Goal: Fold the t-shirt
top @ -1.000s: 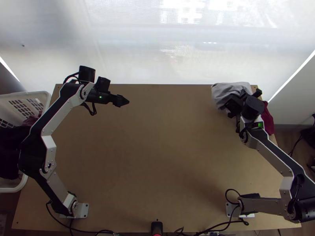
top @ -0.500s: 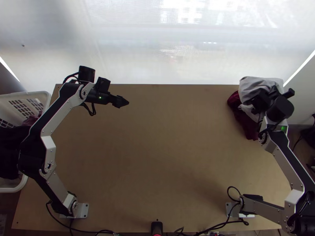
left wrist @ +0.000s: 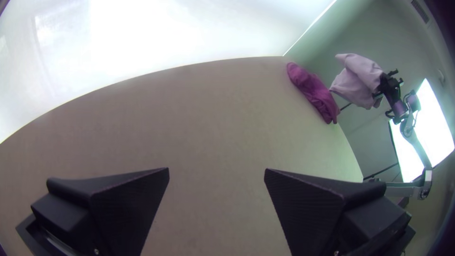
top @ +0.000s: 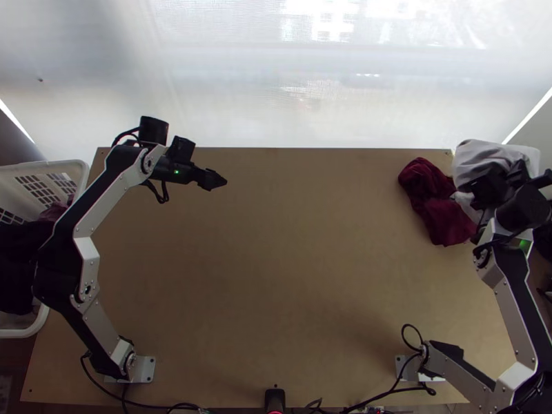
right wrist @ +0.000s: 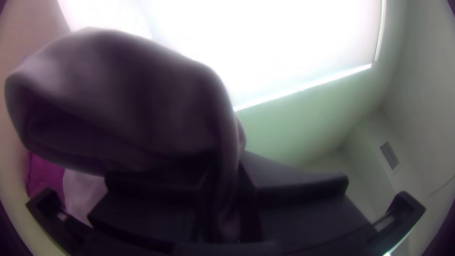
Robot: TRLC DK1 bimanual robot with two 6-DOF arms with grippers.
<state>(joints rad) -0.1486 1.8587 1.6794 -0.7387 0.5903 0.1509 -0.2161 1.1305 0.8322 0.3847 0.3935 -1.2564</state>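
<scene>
Jaws of the right gripper are clamped on a fold of the grey cloth; those of the left gripper stand wide, with nothing between them. Over the last second the right arm has swung the grey cloth outward, from the far right part of the table to beyond its right edge. That has bared the maroon cloth, which lies bunched near the far right corner — while the left arm has kept its place.

Which of the two is the T-shirt cannot be told. The move looks like one cloth being parted from the other, perhaps so that the maroon cloth can be drawn in and spread. Either way, folding seems not to have begun. A loose tail of the grey cloth might drag the maroon cloth off the edge, so a clean lift matters.

Much is hard to make out: the pinch is buried in shadowed folds, no collar or sleeve can be picked out on either piece, and the right arm's elbow is cut off at the top view's edge.
</scene>
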